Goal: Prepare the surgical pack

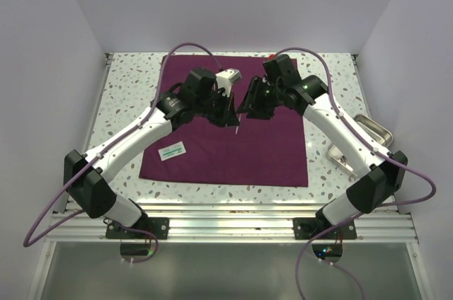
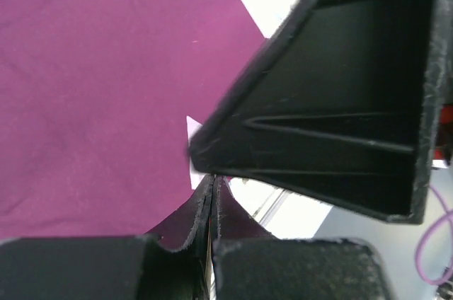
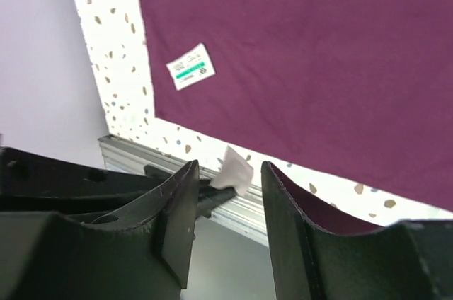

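Fingers first: left fingers point(image 2: 205, 215) are pressed tight together, pinching a white scrap point(image 2: 192, 137) that pokes out past their tips. Right fingers point(image 3: 277, 187) stand apart, tips on either side of the same scrap point(image 3: 235, 171); no contact visible, nothing gripped.

Both wrists meet above the middle of the top view, over the upper half of the surgical pack point(image 1: 269, 151). The pack is a maroon cloth spread flat on the speckled worktop point(image 1: 127, 81), filling the centre of the frame.

A small white packet point(image 1: 171, 151) with a green label lies on the cloth near its lower left corner; it shows again in the upper left of the right wrist view. A steel tray point(image 1: 376, 127) sits on the worktop at the right edge, off the cloth, partly behind the right arm.
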You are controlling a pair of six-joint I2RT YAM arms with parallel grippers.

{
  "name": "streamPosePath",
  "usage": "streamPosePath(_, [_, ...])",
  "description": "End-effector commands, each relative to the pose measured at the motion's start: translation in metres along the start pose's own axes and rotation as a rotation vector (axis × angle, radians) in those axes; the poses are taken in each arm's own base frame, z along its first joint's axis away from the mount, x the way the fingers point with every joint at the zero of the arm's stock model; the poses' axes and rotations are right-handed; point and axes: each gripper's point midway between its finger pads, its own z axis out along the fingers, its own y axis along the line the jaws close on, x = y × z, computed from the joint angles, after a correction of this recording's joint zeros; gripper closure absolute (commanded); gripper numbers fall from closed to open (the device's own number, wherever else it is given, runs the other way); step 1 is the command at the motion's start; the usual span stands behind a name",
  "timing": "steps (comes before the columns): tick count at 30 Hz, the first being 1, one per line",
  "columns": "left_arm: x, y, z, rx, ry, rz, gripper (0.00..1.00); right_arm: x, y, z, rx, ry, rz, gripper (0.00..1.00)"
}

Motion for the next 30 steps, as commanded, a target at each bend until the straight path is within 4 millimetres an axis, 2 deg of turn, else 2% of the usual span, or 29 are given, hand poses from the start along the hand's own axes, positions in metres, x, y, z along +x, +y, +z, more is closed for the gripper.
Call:
streamPosePath(1, [-0.013,0.007,-0.009,-0.065,-0.042,0.057,1.00,-0.007,-0.007,-0.009,0.076,-0.042,0.034,0.56])
streamPosePath(8, [-0.014,0.008,-0.007,-0.077,-0.033,0.078,1.00,0.002,-0.006,-0.001,0.082,-0.006,0.027,0.59])
streamPosePath(21, [-0.010,0.002,-0.002,-0.072,-0.012,0.106,1.00,-0.003,0.004,0.013,0.091,0.012,0.043,0.60])
streamPosePath(25, [-0.010,0.003,-0.002,-0.082,-0.011,0.114,1.00,0.007,0.003,0.015,0.119,0.051,0.036,0.61])
streamPosePath(30, [-0.009,0.007,-0.002,-0.103,-0.006,0.120,1.00,0.017,-0.003,0.015,0.130,0.078,0.046,0.69])
